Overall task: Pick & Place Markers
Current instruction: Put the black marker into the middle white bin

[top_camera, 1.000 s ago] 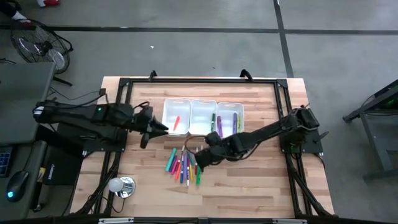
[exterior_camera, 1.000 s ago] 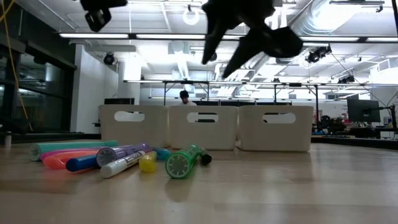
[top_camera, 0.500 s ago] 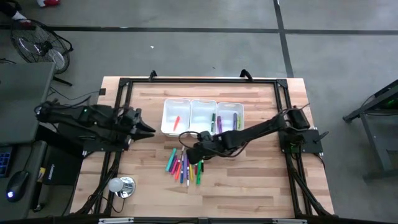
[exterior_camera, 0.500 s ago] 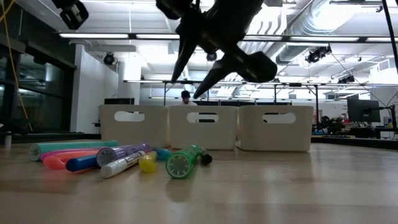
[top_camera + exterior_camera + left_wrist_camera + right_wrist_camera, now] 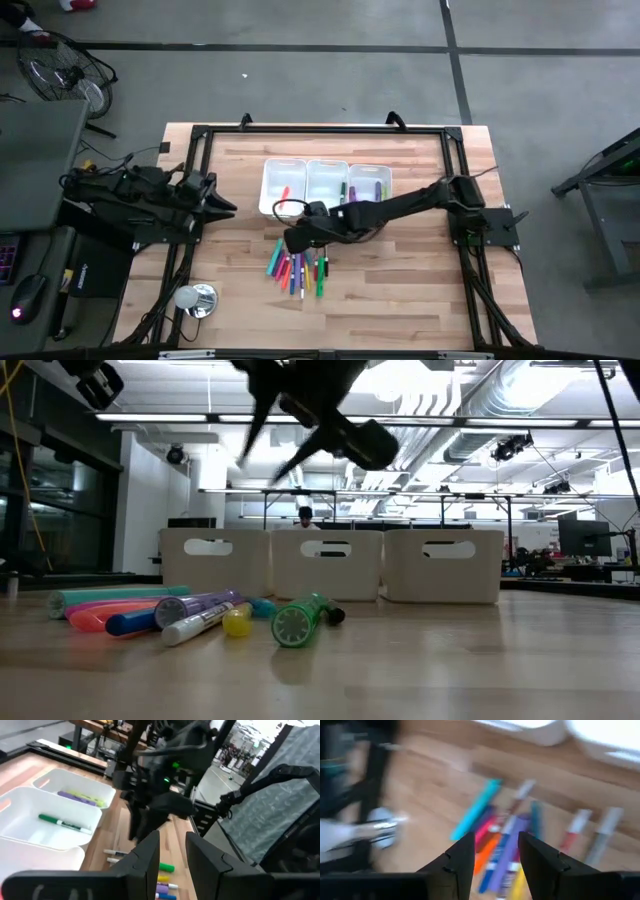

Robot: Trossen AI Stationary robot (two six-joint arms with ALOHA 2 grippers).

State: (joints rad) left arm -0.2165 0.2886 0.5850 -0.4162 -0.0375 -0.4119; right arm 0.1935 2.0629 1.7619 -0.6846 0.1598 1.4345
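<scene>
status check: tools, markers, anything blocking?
Right tool open, empty, above the loose markers. Left tool open, empty, parked at the table's left edge. Some markers sit in the white bins. No obstruction seen.

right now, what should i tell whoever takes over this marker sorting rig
Right gripper: open, empty, above the marker pile.
Left gripper: open, empty, at the table's left edge, clear of the bins.
Done: an orange-red marker in the left bin, a green one in the middle bin, purple and more in the right bin.
Left: the whole pile in front of the bins awaits sorting.
</scene>
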